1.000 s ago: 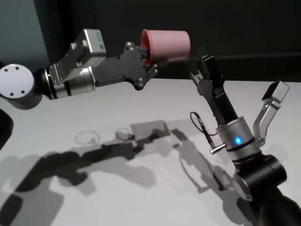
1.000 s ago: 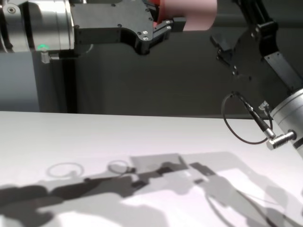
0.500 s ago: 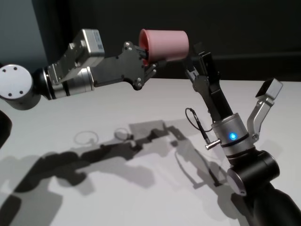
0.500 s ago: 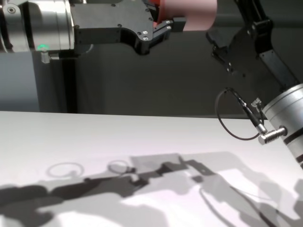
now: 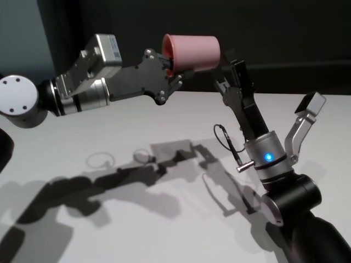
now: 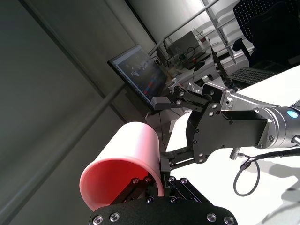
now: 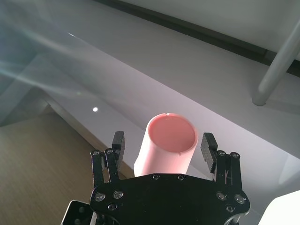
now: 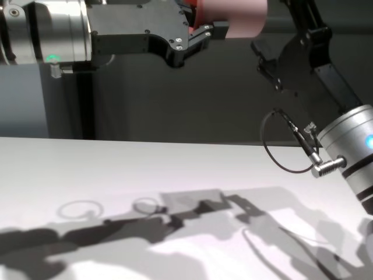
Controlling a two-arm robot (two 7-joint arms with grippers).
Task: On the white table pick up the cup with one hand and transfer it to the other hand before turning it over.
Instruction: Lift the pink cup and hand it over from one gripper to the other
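Note:
The pink cup (image 5: 192, 52) lies on its side high above the white table (image 5: 109, 219). My left gripper (image 5: 171, 66), on the green-lit arm, is shut on the cup's rim. The cup also shows at the top of the chest view (image 8: 233, 17) and in the left wrist view (image 6: 126, 164). My right gripper (image 5: 227, 68), on the blue-lit arm, is open at the cup's base end. In the right wrist view the cup (image 7: 166, 143) sits between the two spread fingers (image 7: 208, 143), with a gap on each side.
The arms cast dark shadows on the table (image 8: 87, 175), with two faint ring marks (image 5: 101, 160) at the left. A black looped cable (image 5: 225, 142) hangs off the right wrist. A dark wall stands behind the table.
My right arm has moved left and closer to the cup's base end. The left arm and the cup have stayed still.

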